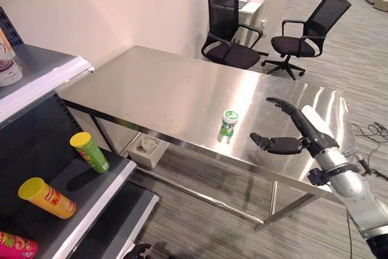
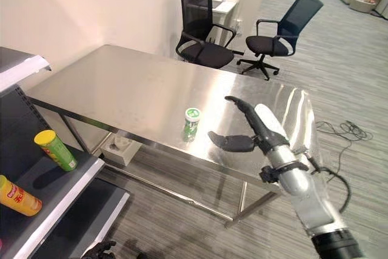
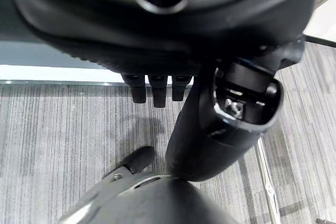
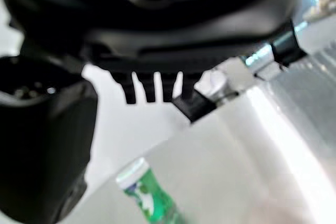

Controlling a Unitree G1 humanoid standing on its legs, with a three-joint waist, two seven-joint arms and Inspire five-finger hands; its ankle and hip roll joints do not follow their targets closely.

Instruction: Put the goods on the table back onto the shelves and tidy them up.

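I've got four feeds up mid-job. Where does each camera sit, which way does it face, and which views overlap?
Left eye view: head camera, looking down at the steel table, green bottle, shelf; open right hand enters lower right.
Right eye view: same head, slightly offset; same table, bottle, hand.
Left wrist view: on the left arm, facing the grey floor; left hand hangs relaxed.
Right wrist view: on the right arm, facing the bottle past its fingers.
Shared: bottle, in three views.

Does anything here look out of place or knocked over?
The small green bottle stands alone on the steel table, off the shelf. On that shelf, the green can and yellow can stand upright.
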